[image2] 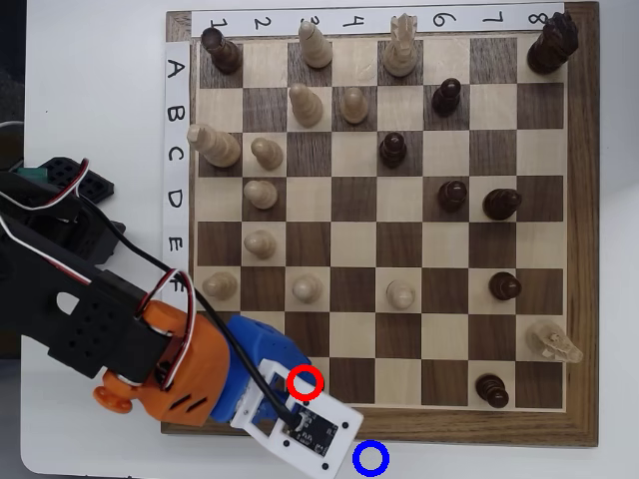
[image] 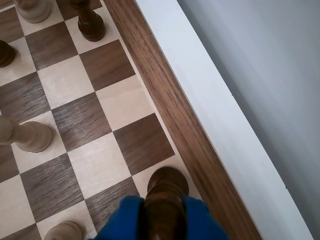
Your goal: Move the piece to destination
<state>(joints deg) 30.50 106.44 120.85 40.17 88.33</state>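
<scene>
Blue plastic fingers (image: 200,220) fill the bottom edge of the wrist view, and between them I see the piece (image: 164,200), a dark-brown wooden pawn. The tool (image: 164,222) is closed on the piece, one finger on each side of its stem. The pawn's round base appears to rest on a pale square at the edge of the chessboard (image: 100,165), just beside the board's wooden border (whether it has lifted clear, I cannot tell).

In the overhead view the arm (image2: 100,329) reaches in from the left, and its wrist camera housing (image2: 305,429) hides the piece. A red ring (image2: 306,382) sits over that same spot, at the board's bottom edge. The destination (image2: 370,458), a small blue ring, lies off the board on the white counter (image2: 100,100), near the red ring and down to its right.

I judge the grasp made and the carry about to begin. The next move calls for lifting the pawn high enough to clear the border, then a short travel toward the blue ring, and setting it down upright inside. A pale pawn (image: 62,231) stands near in the wrist view, so I would lift straight up first.
</scene>
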